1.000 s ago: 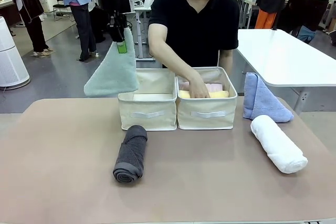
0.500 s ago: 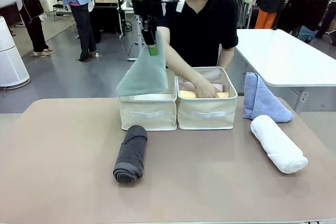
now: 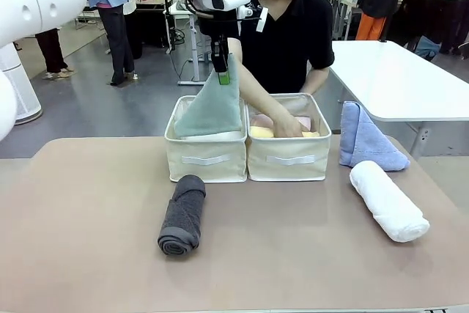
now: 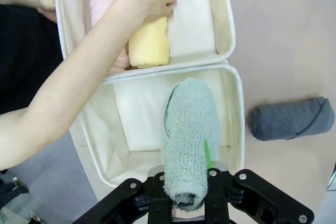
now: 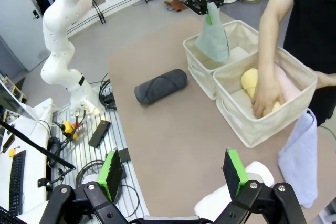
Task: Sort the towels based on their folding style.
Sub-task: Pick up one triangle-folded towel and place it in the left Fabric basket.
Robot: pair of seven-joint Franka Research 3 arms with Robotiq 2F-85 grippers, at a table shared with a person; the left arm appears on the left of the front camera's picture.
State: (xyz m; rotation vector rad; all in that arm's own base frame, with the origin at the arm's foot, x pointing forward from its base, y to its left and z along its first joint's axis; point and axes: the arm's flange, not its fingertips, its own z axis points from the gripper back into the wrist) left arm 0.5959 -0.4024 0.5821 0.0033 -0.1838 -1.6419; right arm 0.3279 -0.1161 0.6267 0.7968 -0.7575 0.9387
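Front overview; wrist cameras overlooking shared bins [image 3: 207, 159]

person's hand [image 3: 287, 127] crowding right bin [image 3: 289, 160], left bin [image 3: 206, 160] roomy beside teal towel [image 3: 212, 108]

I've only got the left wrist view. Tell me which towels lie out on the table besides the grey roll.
Observer: A white rolled towel lies on the table, to the robot's right of the right bin.
Operator: Go on, name anything folded.
Observer: A periwinkle folded towel sits beside that bin, behind the white roll.
Operator: Report the right gripper.
Observer: The right gripper is open, holding nothing, above the table by the white towel.
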